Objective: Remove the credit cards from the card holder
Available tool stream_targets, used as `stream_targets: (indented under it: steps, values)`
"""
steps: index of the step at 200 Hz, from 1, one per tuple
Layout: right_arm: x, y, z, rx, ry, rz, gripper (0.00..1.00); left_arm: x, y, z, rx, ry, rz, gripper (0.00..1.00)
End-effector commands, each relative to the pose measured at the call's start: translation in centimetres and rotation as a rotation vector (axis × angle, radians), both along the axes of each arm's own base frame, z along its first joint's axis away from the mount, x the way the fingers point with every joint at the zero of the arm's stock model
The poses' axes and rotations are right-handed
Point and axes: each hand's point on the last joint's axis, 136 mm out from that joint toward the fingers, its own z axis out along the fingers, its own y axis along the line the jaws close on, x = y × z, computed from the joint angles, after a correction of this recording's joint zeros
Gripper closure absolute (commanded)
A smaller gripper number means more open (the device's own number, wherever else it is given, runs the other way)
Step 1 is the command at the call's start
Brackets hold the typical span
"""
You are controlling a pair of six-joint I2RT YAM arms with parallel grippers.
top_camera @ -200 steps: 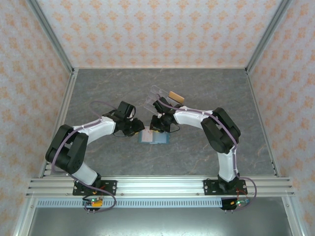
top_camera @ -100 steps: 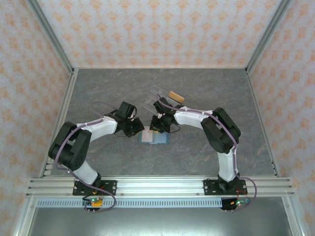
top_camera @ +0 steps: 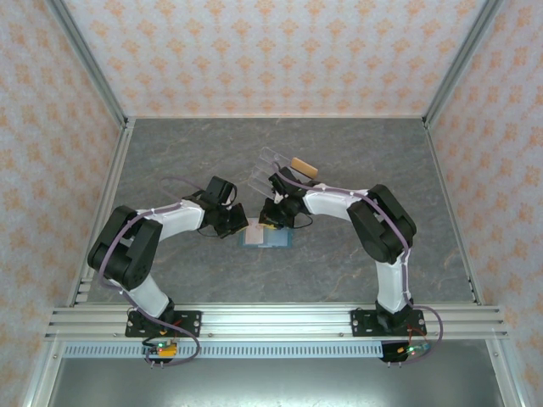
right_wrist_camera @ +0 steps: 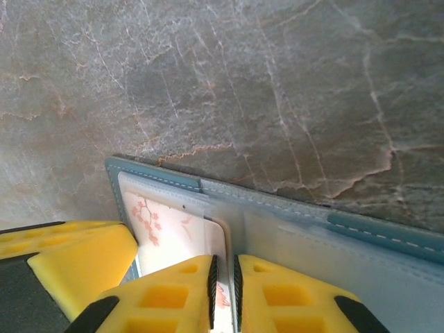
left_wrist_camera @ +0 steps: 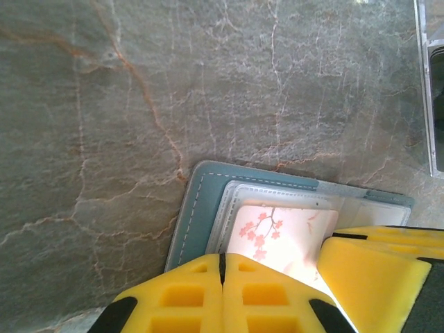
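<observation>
The teal-blue card holder (top_camera: 268, 238) lies open on the grey marble table between both arms. Its stitched cover (left_wrist_camera: 198, 211) frames clear pockets with a white credit card (left_wrist_camera: 286, 232) printed with pink blossoms. My left gripper (left_wrist_camera: 223, 262) rests at the holder's left edge, its yellow pads pressed together with nothing visible between them. My right gripper (right_wrist_camera: 223, 277) is slightly open at the card's (right_wrist_camera: 177, 222) right edge, which runs into the thin gap between its pads, just left of the holder's fold (right_wrist_camera: 277, 208). From above, the left gripper (top_camera: 238, 225) and the right gripper (top_camera: 273, 218) nearly meet over the holder.
A clear acrylic tiered stand (top_camera: 273, 168) with a tan block (top_camera: 303, 166) beside it stands just behind the right gripper; its edge (left_wrist_camera: 431, 83) shows in the left wrist view. Patterned walls enclose the table on three sides.
The left gripper's jaws have closed fully, and the left arm has shifted slightly right toward the holder. The right gripper has stayed slightly open and in place.
</observation>
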Motion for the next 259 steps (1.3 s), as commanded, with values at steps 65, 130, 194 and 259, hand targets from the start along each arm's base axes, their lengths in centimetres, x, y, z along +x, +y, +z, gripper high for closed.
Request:
stream_targets:
  steps: [65, 130, 194, 259]
  values:
    - [0.0, 1.3, 0.9, 0.132, 0.0, 0.02, 0.84, -1.2, 0.1, -1.7, 0.021, 0.048, -0.005, 0.97]
    - [0.4, 1.5, 2.4, 0.177, -0.044, 0.013, 0.95, -1.3, 0.3, -1.6, 0.026, 0.045, -0.003, 0.98]
    - [0.8, -0.4, 2.7, 0.131, -0.085, -0.017, 1.0, -1.2, 1.0, -1.0, 0.069, 0.032, -0.012, 0.96]
    - [0.4, -1.5, 1.9, 0.095, -0.074, -0.032, 1.0, -1.3, 1.1, -1.2, 0.073, 0.036, -0.011, 0.94]
